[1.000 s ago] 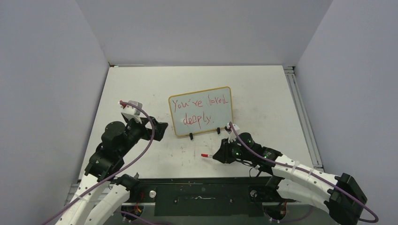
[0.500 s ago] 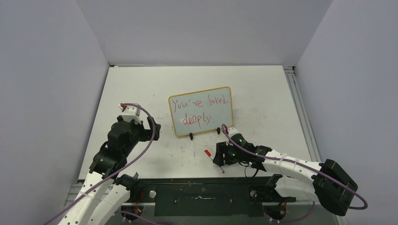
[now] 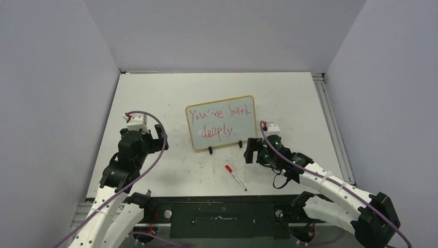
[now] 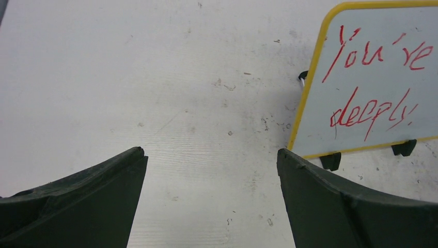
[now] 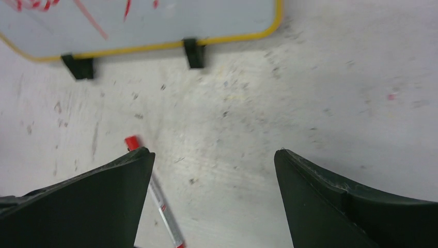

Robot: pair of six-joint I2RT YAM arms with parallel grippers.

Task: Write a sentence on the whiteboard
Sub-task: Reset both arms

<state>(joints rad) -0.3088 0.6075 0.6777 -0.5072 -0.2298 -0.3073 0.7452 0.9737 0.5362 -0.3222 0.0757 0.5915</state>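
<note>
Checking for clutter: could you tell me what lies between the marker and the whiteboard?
Only bare, scuffed table lies between the marker and the whiteboard, clearest in the right wrist view.

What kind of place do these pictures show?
Most likely a robot test cell in a lab: plain grey walls enclose a scuffed white table, a left arm and a right arm are mounted at its near edge, facing a small whiteboard.

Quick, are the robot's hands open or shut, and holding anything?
Left gripper: open, holding nothing.
Right gripper: open, holding nothing; the marker lies on the table.
</note>
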